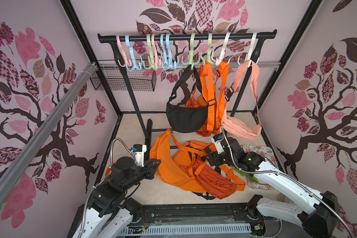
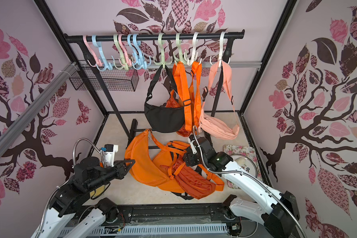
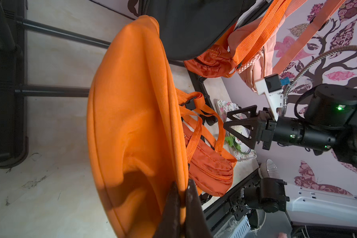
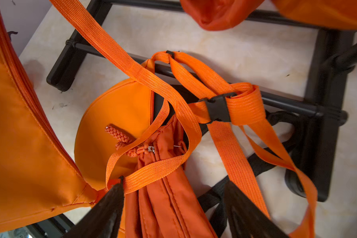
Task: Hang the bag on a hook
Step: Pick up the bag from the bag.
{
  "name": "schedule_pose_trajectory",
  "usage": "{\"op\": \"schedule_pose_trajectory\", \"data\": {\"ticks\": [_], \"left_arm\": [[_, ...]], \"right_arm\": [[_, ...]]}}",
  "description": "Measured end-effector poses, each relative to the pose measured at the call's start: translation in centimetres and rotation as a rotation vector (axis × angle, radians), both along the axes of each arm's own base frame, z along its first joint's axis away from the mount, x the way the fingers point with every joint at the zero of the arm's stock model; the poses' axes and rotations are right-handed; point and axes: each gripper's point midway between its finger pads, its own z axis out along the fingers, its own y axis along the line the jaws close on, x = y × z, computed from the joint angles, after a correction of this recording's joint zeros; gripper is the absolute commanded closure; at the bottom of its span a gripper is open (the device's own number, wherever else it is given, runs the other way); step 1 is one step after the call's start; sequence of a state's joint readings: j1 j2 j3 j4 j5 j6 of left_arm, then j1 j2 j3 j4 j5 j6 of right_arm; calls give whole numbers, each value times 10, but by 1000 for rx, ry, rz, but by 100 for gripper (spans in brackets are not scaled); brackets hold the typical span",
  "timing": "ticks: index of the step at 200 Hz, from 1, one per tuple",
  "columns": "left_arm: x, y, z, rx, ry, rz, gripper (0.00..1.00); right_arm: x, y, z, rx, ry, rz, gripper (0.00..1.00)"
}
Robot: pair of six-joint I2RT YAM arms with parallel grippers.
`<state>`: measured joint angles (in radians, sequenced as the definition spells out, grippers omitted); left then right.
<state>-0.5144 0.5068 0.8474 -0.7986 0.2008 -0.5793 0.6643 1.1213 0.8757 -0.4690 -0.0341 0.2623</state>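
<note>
Left claw (image 3: 182, 191) is pinched shut on the rim seam of the big orange bag (image 1: 167, 162). Its fingertips are in full view, only the rear of the fingers is cut off by the frame edge in the wrist view. The bag is a smooth-weave crescent at the left of the floor pile, not on a hook yet.

Right claw (image 4: 174, 185) has its jaws wide with nothing between them, over a rust-orange nylon bag (image 1: 212, 183) with a metal zipper pull (image 4: 151, 148). The ribbed webbing strap (image 4: 132, 68) loops just beside one fingertip; I can't tell if it touches. A second bright orange bag (image 4: 115, 115) and some black straps (image 4: 213, 195) are mostly buried under the pile.

On the right, my right arm half hides the floral tray (image 2: 235, 150). The print on the plate (image 2: 246, 164) is too small to read.

Farther back, the black bag (image 1: 186, 117) partly hides the hung orange bags (image 1: 210, 86), with a peach bag (image 1: 241, 127) to their right. At the far end are pastel plastic hooks (image 1: 153, 53) on a black rail (image 1: 179, 36), and a wire basket (image 1: 124, 81) far left.
</note>
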Motion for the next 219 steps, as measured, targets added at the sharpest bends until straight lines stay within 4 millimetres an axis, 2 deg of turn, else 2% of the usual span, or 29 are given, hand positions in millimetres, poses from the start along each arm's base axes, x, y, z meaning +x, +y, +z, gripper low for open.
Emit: {"op": "schedule_pose_trajectory", "data": {"ticks": [20,40,62,106,129,175,219], "left_arm": [[-4,2,2,14,13,-5,100],[-8,7,-4,35,35,4,100],[-13,12,-5,40,39,17,100],[-14,18,-1,35,14,45,100],[-13,20,-3,44,15,61,100],[-11,25,-5,62,18,86,100],[-11,29,-5,66,11,101,100]], "right_arm": [[4,12,-16,0,48,26,14],[9,24,-34,-2,95,50,15],[18,38,-47,1,124,80,21],[51,68,-49,-7,98,134,43],[64,81,-57,-20,94,165,47],[66,93,-85,-36,145,206,57],[66,99,-105,-48,170,215,59]]}}
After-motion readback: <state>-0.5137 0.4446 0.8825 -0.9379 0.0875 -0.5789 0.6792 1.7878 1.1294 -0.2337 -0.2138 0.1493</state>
